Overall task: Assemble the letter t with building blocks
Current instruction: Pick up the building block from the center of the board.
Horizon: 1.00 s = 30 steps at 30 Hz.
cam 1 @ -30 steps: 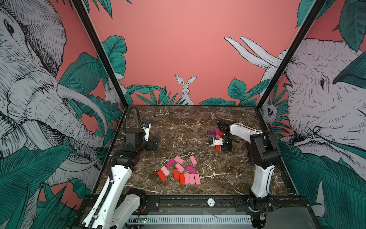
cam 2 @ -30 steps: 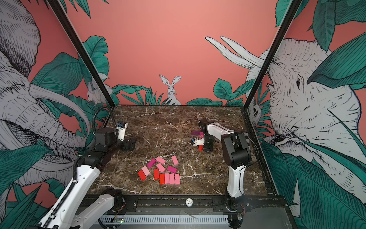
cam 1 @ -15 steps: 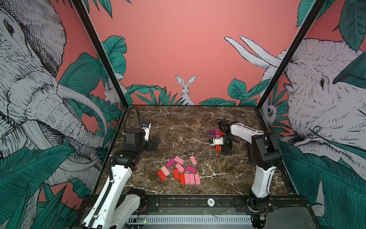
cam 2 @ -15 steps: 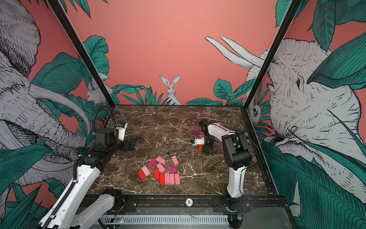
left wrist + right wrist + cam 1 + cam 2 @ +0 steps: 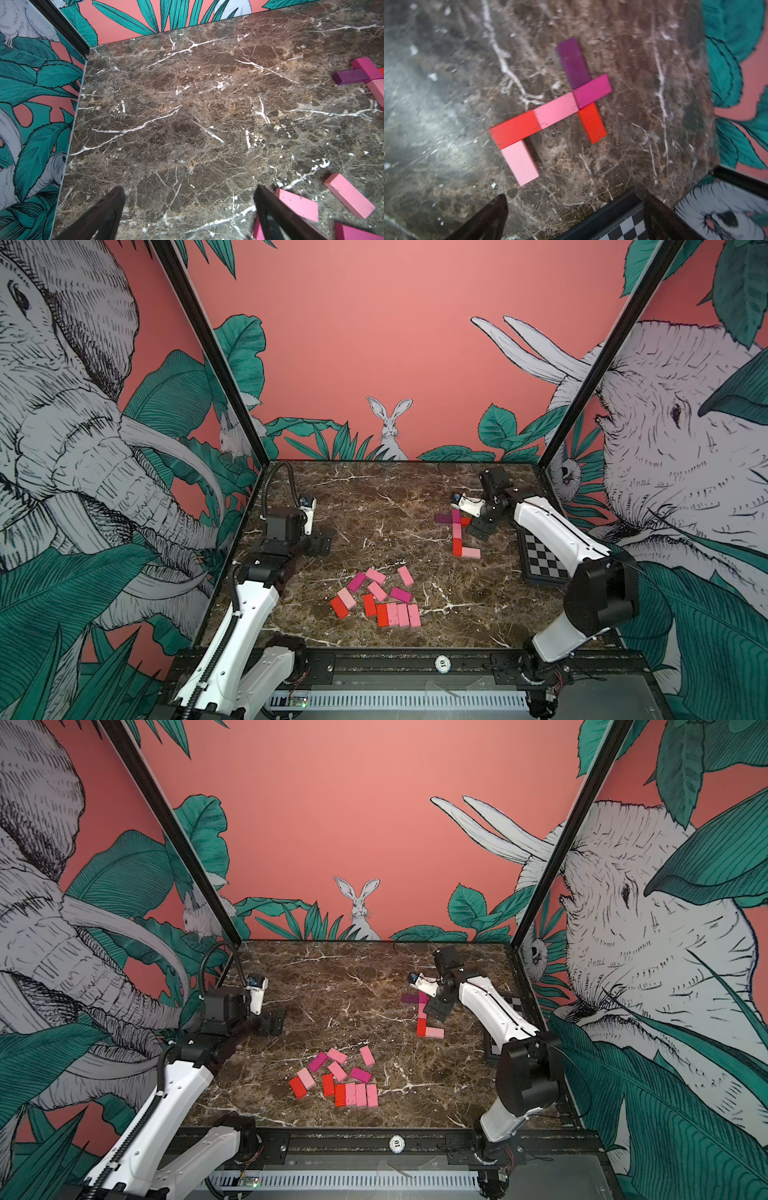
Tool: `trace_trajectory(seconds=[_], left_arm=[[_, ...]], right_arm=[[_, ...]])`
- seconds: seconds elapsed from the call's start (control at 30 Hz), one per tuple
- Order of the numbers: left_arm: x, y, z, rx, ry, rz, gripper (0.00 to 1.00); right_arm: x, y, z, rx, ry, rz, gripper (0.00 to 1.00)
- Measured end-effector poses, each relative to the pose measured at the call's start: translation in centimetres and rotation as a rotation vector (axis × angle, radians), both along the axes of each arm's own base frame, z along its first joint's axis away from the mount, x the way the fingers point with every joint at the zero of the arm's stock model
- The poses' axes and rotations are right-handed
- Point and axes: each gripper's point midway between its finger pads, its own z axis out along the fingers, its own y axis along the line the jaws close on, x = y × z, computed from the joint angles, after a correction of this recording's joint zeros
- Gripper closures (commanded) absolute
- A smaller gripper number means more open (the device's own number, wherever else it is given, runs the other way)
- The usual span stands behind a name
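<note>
Here was the letter (image 5: pixel 556 110), flat on the bench (image 5: pixel 395 497) over toward the far right, and it read well. The stem ran magenta, pink and red, laid end to end, with a pale pink block (image 5: pixel 520 162) turned out at the foot for the hook. A purple block (image 5: pixel 573 62) and a red block (image 5: pixel 591 122) butted against either side of the stem's top piece as the crossbar. I judged each piece was set touching its neighbour so the strokes joined without gaps. The right end effector (image 5: pixel 478 533) hung just beside the crossbar, jaws wide and holding nothing, a stance that kept its fingers off the blocks. That arm reached far forward from its base, elbow high, wrist tipped down at the bench, alongside the checkerboard plate (image 5: pixel 540 560). The left end effector (image 5: pixel 189 193) was wide and empty too, over bare bench, its arm folded low with the forearm stretched forward. The spare pile (image 5: pixel 376 597) sat near the front, well apart from the letter, neither arm touching it.
</note>
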Motion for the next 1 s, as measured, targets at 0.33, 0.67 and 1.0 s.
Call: trace_trajectory(seconds=[0.33,0.67,1.0], left_arm=[[0.0,0.3,0.0,0.003,0.000,0.022,0.01],[0.1,0.4,-0.2,0.003,0.008,0.031,0.01],[0.2,0.6,-0.3,0.007,0.008,0.043,0.01]], right_arm=[[2.4,-1.0,0.6,0.116,-0.059,-0.294,0.02],[1.1,-0.3,1.9,0.294,-0.083,-0.439,0.02],[-4.1,2.2,0.8,0.408,-0.026,-0.454,0.12]])
